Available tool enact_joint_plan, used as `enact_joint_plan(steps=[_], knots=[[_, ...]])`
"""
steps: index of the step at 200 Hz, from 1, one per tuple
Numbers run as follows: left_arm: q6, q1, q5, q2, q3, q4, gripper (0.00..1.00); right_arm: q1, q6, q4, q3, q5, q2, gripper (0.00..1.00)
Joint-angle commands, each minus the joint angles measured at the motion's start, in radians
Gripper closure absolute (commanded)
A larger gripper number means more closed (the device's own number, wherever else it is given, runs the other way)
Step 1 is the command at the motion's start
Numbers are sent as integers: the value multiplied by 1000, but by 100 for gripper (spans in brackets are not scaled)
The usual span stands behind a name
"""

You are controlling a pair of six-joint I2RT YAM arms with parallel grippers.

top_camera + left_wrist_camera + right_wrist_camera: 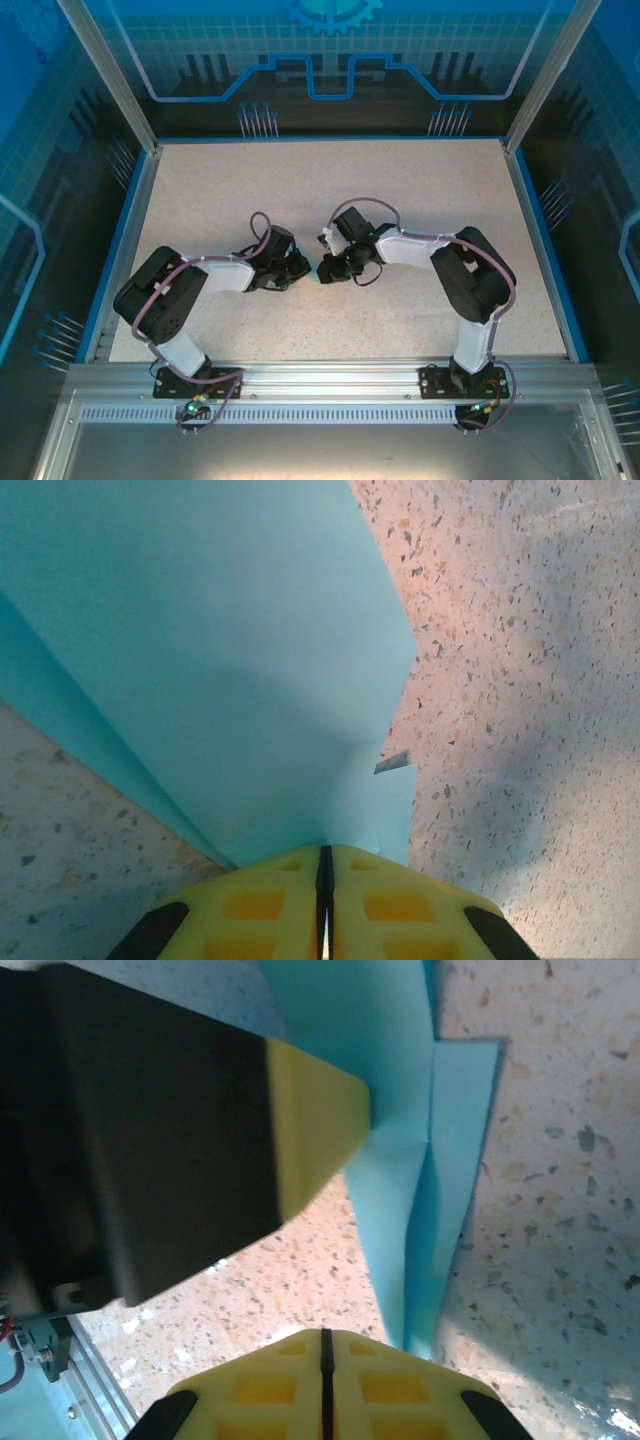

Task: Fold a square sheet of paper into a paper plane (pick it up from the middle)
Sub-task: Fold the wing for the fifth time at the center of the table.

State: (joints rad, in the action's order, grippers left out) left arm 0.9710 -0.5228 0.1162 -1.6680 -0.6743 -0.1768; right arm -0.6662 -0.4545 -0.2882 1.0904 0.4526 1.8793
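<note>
Left tool (pixel 325 852) is clenched, its yellow fingers pressed to a thin seam at the bottom centre of its wrist view. The light-blue sheet of paper (pixel 200 660) runs straight into that seam and fans up across the upper left. Right tool (pixel 325 1335) is likewise closed at the bottom centre of its own view. The creased sheet meets its fingers just right of the seam, so whether it pinches the paper I cannot tell. The opposite tool's yellow fingertip (pixel 315 1120) touches the sheet at upper centre. Beneath lies the speckled surface (pixel 400 190); a gear emblem (pixel 330 12) marks the blue back panel.
</note>
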Motion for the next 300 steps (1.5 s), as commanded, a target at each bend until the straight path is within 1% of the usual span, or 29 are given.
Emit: enact_joint_plan(steps=[1, 36, 72, 91, 108, 133, 155, 187, 231, 263, 300], knots=[[15, -1, -46, -27, -5, 79, 91, -2, -8, -12, -30, 7, 43, 93], [14, -1, -46, -29, -8, 80, 91, 25, -24, 13, -97, 15, 29, 94], [9, 0, -44, -27, -13, 89, 91, 50, -34, 23, -167, 45, -57, 94], [9, -1, -43, -27, -14, 89, 91, 50, -33, 22, -165, 55, -132, 94], [12, -1, -42, -25, -14, 88, 91, 43, -34, 14, -132, 46, -158, 94], [13, -1, -42, -20, -13, 86, 91, 29, -38, 19, -59, 39, -100, 94], [14, -2, -41, -12, -7, 82, 91, 16, -41, 17, 8, 44, -14, 93], [13, -1, -35, -4, -5, 76, 91, 7, -38, 8, 64, 41, 66, 93], [0, -1, -23, 5, -15, 77, 90, 14, -33, -7, 37, 1, 118, 94], [-44, 4, -18, 19, -33, 88, 87, 22, -25, -24, 10, -28, 130, 94], [-101, 49, 4, 19, -46, 89, 86, 25, -14, -47, 5, -49, 136, 94]])
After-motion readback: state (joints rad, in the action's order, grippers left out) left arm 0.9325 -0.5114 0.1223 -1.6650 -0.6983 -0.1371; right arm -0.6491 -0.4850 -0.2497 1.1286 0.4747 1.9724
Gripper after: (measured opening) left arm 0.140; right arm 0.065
